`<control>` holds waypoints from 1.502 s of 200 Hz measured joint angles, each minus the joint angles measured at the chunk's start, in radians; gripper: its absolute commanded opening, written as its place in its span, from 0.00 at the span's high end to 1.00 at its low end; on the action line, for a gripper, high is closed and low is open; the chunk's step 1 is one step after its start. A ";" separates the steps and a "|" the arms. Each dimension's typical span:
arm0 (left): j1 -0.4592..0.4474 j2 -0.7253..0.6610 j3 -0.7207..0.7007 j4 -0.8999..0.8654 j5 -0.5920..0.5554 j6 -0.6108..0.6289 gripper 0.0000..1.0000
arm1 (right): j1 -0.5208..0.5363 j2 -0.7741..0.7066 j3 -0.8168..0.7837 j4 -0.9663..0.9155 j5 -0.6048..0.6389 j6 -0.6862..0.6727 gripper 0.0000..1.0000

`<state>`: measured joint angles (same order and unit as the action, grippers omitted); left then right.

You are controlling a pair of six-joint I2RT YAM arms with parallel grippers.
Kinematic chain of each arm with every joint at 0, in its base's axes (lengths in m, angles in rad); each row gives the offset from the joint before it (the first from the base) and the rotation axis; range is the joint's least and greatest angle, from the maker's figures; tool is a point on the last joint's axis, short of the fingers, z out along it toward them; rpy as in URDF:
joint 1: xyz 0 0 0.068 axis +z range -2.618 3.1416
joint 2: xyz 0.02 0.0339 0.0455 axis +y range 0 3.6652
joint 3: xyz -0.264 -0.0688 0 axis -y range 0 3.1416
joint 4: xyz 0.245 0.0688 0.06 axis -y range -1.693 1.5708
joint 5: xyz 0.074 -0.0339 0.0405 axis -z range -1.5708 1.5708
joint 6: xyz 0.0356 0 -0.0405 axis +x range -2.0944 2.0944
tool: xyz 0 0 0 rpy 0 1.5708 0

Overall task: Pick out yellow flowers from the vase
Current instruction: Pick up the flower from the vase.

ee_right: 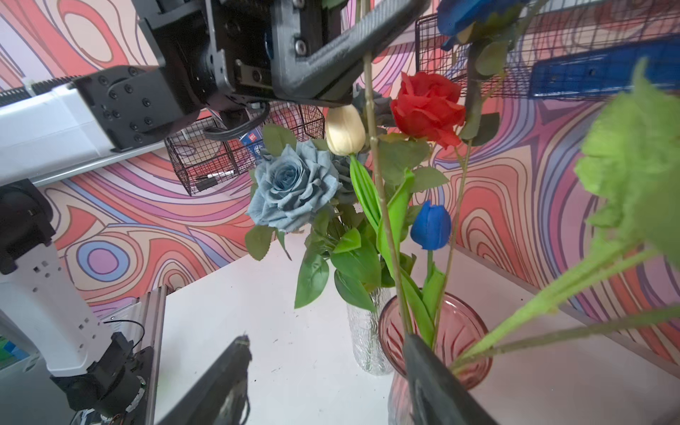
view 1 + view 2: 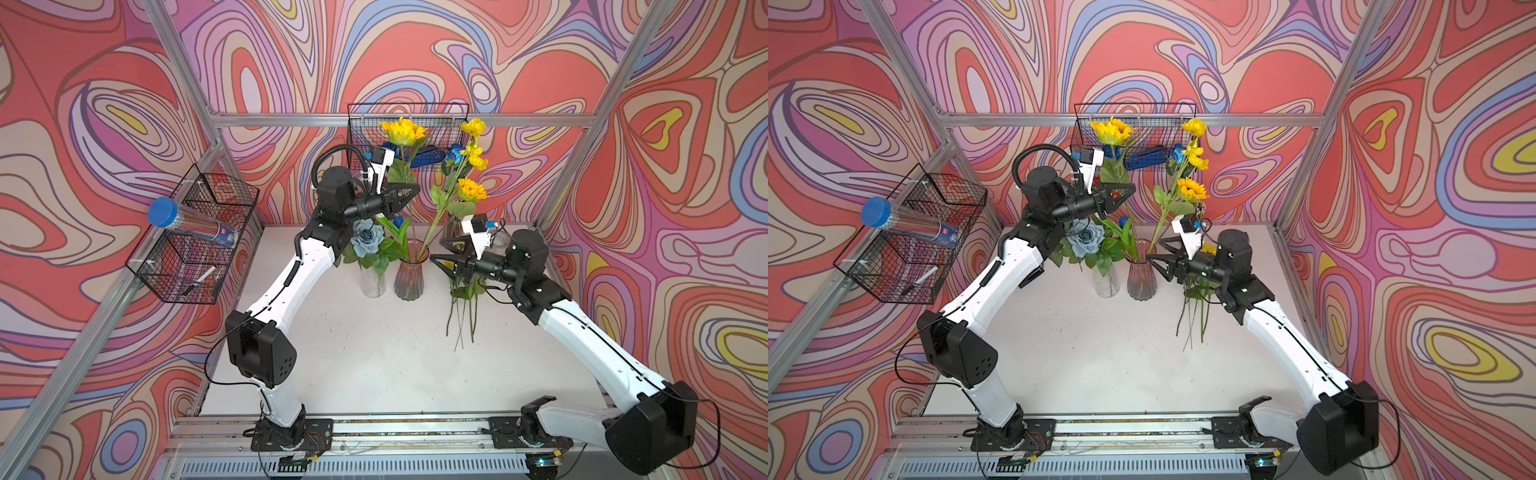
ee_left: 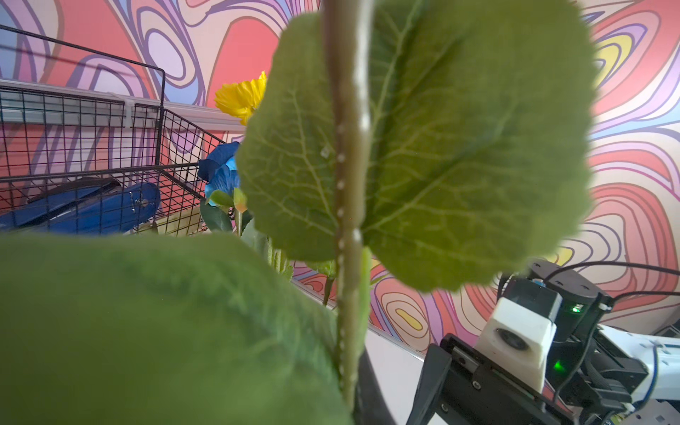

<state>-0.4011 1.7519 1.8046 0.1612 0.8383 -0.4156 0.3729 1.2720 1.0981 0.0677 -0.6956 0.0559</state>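
At frame centre in both top views, left gripper (image 2: 413, 190) pinching sunflower (image 2: 403, 131) stem rising from pink vase (image 2: 409, 278), right wrist view alone showing red rose (image 1: 427, 106), right gripper (image 2: 436, 250) hovering beside vase, jaws standing spread.

Top views overhead; wrist views close, seemingly facing each other across vase (image 1: 460, 327).

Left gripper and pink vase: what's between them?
The sunflower stem its shut jaws hold, running down into the vase past the blue tulip; right wrist view.
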 measured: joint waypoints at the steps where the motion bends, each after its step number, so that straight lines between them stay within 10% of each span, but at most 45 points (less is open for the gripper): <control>1: 0.000 0.000 0.000 0.000 0.000 0.000 1.00 | 0.002 0.002 0.002 0.000 0.004 -0.001 0.33; 84: 0.000 -0.015 -0.013 -0.002 0.003 0.000 1.00 | 0.061 0.282 0.156 0.019 0.184 -0.038 0.43; 164: 0.000 -0.021 -0.014 -0.003 0.002 0.015 1.00 | 0.067 0.336 0.199 0.045 0.167 -0.045 0.88; 300: 0.000 -0.021 -0.014 0.006 -0.006 0.006 0.38 | 0.068 0.315 0.163 0.104 0.150 -0.080 1.00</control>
<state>-0.4011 1.7313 1.7908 0.1669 0.8322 -0.4095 0.4408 1.5871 1.2613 0.1715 -0.5457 -0.0238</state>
